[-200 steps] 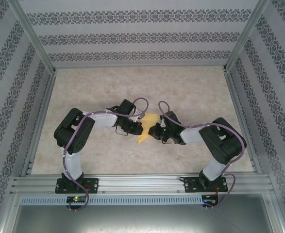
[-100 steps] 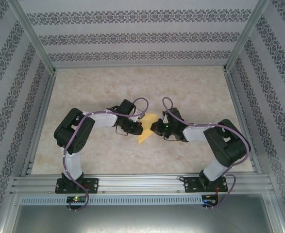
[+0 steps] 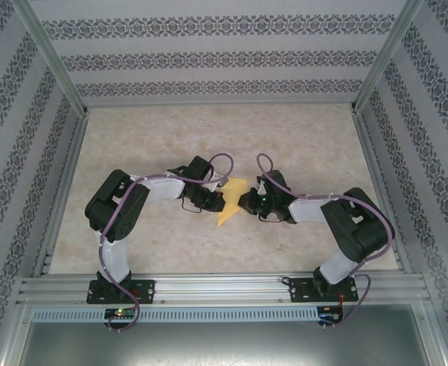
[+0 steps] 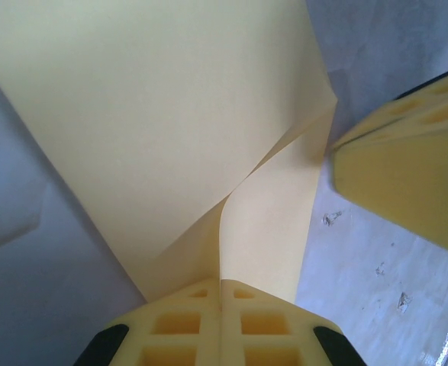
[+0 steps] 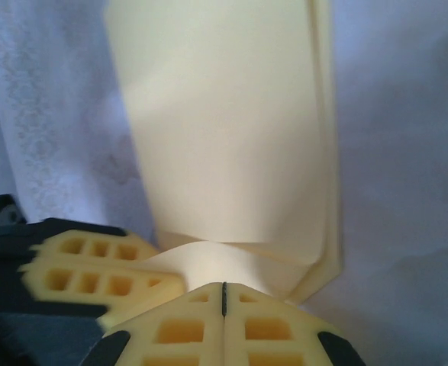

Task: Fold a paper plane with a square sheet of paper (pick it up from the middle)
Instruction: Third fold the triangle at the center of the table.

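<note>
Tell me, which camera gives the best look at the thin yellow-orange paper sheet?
The left wrist view: the thin yellow-orange paper sheet is sharp and close there, its folded layers and curled edge clear. The right wrist view shows it large but blurrier; the top view, just a small far-off sliver.

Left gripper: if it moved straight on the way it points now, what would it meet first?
The left gripper is shut on the folded paper, so that comes first; what it would meet beyond it can't be told, depth unclear.
</note>
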Available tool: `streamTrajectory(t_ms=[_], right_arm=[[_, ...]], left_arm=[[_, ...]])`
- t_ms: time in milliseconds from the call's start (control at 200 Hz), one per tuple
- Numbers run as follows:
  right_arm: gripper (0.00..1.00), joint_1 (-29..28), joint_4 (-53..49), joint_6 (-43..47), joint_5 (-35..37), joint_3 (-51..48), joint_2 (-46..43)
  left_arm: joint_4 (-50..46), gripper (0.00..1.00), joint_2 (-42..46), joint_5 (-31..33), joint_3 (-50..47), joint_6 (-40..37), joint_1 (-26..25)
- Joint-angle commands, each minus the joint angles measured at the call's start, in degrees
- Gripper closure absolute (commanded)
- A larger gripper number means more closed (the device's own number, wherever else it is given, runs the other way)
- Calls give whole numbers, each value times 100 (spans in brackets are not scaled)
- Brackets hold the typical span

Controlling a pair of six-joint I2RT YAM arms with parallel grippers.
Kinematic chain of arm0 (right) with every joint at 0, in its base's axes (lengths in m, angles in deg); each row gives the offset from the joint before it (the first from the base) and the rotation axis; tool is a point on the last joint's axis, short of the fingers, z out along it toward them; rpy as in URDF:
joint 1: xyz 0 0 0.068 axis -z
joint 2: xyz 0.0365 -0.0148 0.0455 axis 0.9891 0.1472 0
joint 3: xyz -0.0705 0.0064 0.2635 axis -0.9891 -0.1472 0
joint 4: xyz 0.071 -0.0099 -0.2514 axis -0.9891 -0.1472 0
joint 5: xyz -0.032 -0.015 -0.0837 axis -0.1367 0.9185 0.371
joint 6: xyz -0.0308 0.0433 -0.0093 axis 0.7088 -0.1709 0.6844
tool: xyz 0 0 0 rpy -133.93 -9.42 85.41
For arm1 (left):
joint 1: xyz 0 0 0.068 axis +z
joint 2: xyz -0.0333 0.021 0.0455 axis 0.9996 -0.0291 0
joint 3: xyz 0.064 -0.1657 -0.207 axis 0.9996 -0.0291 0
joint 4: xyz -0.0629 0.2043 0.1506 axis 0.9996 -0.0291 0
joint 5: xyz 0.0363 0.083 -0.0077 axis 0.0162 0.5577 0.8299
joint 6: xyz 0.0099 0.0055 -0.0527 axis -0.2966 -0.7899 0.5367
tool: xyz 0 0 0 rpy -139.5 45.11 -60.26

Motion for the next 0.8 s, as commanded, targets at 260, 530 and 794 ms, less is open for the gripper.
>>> streamTrajectory(t_ms=[260,530,794], right_arm=[[100,190,39,140,-12,114,432],[100,203,-505,282,315,-183,380],[100,241,-667,426,107,257,-235]], left_arm=[[-322,99,-240,140,-8,-158,-44],[-331,99,-226,86,-15,-168,-47],[-374,99,-239,-2,23,-185,-44]])
